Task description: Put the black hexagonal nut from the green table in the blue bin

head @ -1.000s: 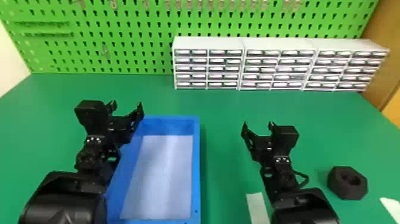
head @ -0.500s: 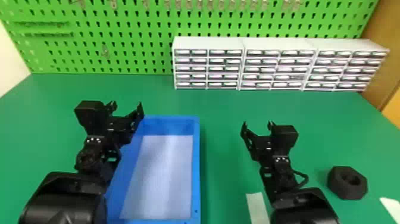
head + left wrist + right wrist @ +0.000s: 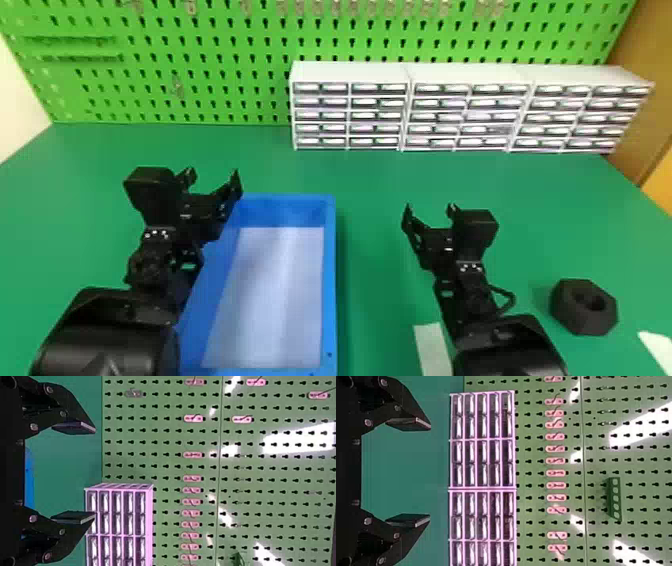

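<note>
The nut (image 3: pixel 567 312) lay on the table (image 3: pixel 380 310), to the right of the right gripper (image 3: pixel 430 209) and nearer than its fingertips, well apart from them. That gripper was spread wide and empty. The bin (image 3: pixel 329 285) sat to its left. Near the bin's far left corner was the left gripper (image 3: pixel 213 176), also wide apart and holding nothing.
</note>
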